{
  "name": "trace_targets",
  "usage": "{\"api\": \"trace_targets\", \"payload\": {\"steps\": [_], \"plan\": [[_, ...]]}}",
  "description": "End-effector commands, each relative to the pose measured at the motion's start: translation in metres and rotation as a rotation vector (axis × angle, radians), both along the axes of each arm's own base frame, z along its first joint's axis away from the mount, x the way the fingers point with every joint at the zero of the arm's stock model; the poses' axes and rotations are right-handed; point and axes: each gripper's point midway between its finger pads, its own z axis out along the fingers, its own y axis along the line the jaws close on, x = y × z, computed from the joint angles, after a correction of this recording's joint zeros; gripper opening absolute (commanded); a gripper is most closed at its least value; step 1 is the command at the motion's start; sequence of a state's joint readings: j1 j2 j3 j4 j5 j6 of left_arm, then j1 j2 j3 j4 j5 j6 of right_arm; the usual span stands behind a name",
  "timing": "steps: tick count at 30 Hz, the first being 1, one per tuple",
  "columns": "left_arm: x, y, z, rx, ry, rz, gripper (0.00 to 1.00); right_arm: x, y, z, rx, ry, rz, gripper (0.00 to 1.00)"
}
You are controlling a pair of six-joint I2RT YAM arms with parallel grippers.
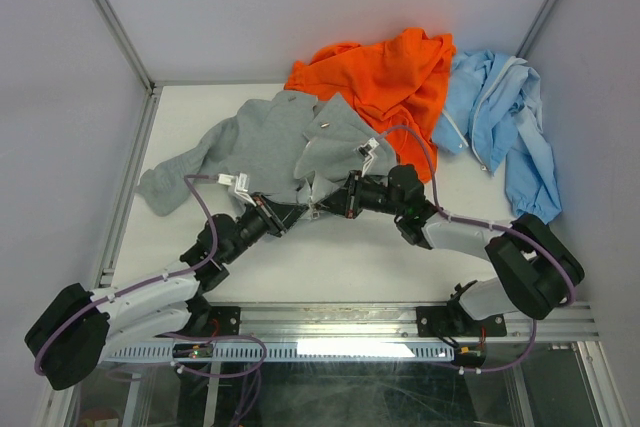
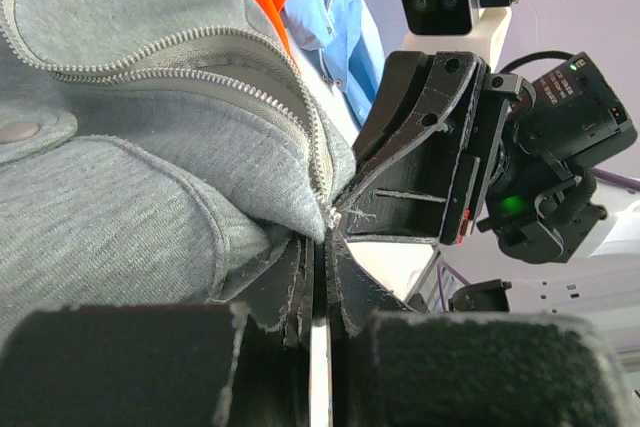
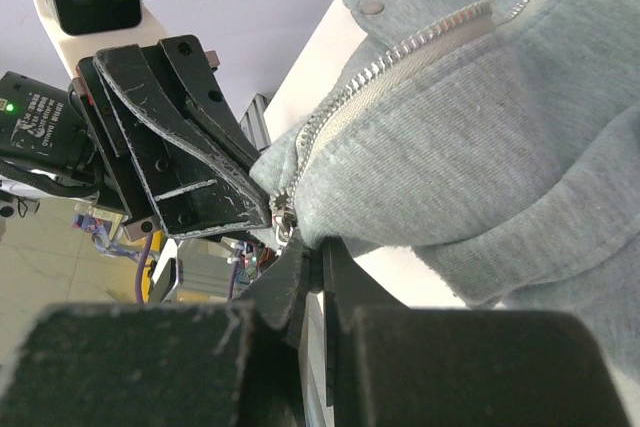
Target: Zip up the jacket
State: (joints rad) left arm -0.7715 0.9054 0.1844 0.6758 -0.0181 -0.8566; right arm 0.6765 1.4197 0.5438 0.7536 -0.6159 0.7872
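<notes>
Jacket (image 1: 255,142) lies on table (image 1: 350,262), left of centre, zipper (image 2: 300,107) undone. Left gripper (image 1: 292,213) and right gripper (image 1: 333,203) meet at its near hem, each clamped shut on fabric by the zipper's bottom end.

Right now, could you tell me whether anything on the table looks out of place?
Nothing looks damaged. The light grey fleece jacket lies rumpled, its pale zipper gaping open above where the left gripper and right gripper pinch it. A bright orange garment is heaped behind it, and a light blue jacket lies to the right.
</notes>
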Motion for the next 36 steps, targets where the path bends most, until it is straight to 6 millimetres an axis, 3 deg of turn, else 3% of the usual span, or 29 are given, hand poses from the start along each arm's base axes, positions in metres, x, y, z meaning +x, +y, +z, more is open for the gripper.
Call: {"api": "trace_targets", "payload": {"steps": [1, 7, 11, 12, 19, 24, 32, 36], "plan": [[-0.011, -0.016, -0.004, 0.062, 0.036, -0.099, 0.00, 0.018, 0.002, 0.061, 0.109, -0.159, -0.054, 0.00], [-0.012, -0.023, -0.022, 0.132, 0.112, -0.142, 0.00, 0.025, 0.005, 0.067, 0.111, -0.162, -0.061, 0.00], [0.002, -0.019, -0.022, 0.125, 0.176, -0.114, 0.00, 0.028, 0.003, 0.055, 0.064, -0.120, -0.075, 0.01], [0.006, -0.018, -0.022, 0.125, 0.194, -0.114, 0.00, 0.032, 0.000, 0.050, 0.017, -0.212, -0.080, 0.04], [0.024, -0.015, -0.012, 0.124, 0.230, -0.119, 0.00, 0.043, -0.030, 0.025, -0.223, -0.325, -0.176, 0.44], [0.024, -0.015, -0.006, 0.142, 0.227, -0.130, 0.00, 0.032, -0.046, 0.017, -0.355, -0.433, -0.152, 0.53], [0.018, -0.016, 0.000, 0.153, 0.228, -0.161, 0.00, -0.003, -0.045, 0.028, -0.512, -0.850, -0.090, 0.57], [0.016, -0.018, 0.001, 0.154, 0.231, -0.178, 0.00, -0.007, -0.049, 0.034, -0.606, -1.153, -0.138, 0.58]]}}
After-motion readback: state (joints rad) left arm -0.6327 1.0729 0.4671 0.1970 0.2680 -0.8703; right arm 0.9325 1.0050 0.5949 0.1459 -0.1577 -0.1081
